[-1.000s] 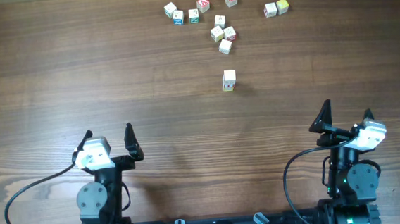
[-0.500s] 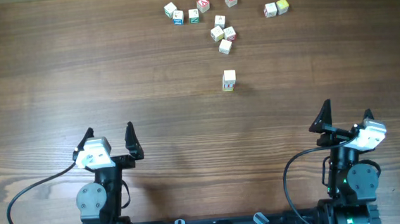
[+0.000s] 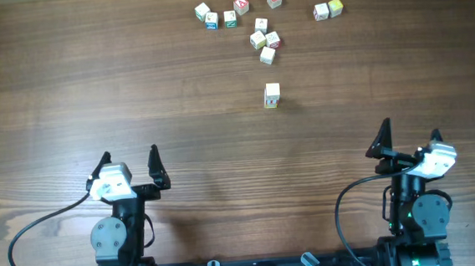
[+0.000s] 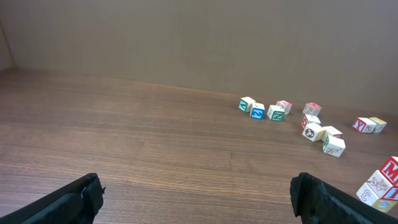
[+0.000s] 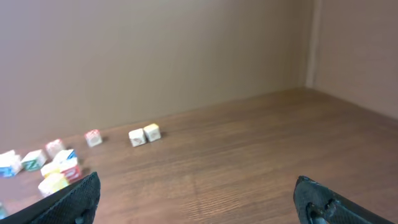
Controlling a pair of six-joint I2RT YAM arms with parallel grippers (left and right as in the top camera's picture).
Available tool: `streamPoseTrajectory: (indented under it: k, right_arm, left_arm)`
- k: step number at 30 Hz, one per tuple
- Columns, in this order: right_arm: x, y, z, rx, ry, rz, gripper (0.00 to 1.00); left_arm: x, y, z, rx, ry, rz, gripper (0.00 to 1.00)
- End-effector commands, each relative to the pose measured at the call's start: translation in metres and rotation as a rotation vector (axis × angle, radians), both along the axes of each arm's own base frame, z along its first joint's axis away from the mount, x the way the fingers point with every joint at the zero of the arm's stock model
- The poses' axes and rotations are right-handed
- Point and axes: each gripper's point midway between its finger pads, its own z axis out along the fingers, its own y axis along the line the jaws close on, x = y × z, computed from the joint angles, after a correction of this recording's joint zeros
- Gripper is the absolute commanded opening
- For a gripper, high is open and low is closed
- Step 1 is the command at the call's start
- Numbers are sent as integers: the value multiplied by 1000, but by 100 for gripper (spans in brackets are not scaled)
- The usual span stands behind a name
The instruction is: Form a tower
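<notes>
**While both arms sit at the near edge, the tower stands alone and exposed**

Left gripper (image 3: 128, 155) and right gripper (image 3: 411, 129): fingers spread wide apart, nothing between them, both well short of the blocks.

Tower (image 3: 272, 95): narrow stack of letter cubes, mid-table, slightly right of centre. My left wrist view catches it only at the frame's right edge.

Loose cubes (image 3: 260, 39): scattered just beyond the tower, with a pair (image 3: 328, 8) farther right.

Risks as I judge them:
- Reaching straight over the tower for a far cube could sweep it with a finger or forearm.
- A cube set down off-centre, or let go while pressing sideways, would likely topple so thin a column.

Room: the table (image 3: 67, 94) is bare wood across the left half and the whole near band. A wall closes the far side behind the cubes, so I would come round the tower's flank.
</notes>
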Motion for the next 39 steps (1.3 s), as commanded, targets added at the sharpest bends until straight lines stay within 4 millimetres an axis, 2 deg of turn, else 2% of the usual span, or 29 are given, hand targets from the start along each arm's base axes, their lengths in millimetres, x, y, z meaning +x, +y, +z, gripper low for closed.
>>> streamPoseTrajectory:
  k: [1, 3, 39]
  right_arm:
    - [3, 39, 0, -169, 18, 210, 100]
    - [3, 42, 0, -224, 24, 227, 100]
    - [4, 42, -1, -221, 27, 230, 100]
  left_arm:
    - [0, -1, -1, 19, -5, -10, 100]
    - [0, -1, -1, 19, -5, -10, 100]
    - [0, -1, -1, 19, -5, -10, 100]
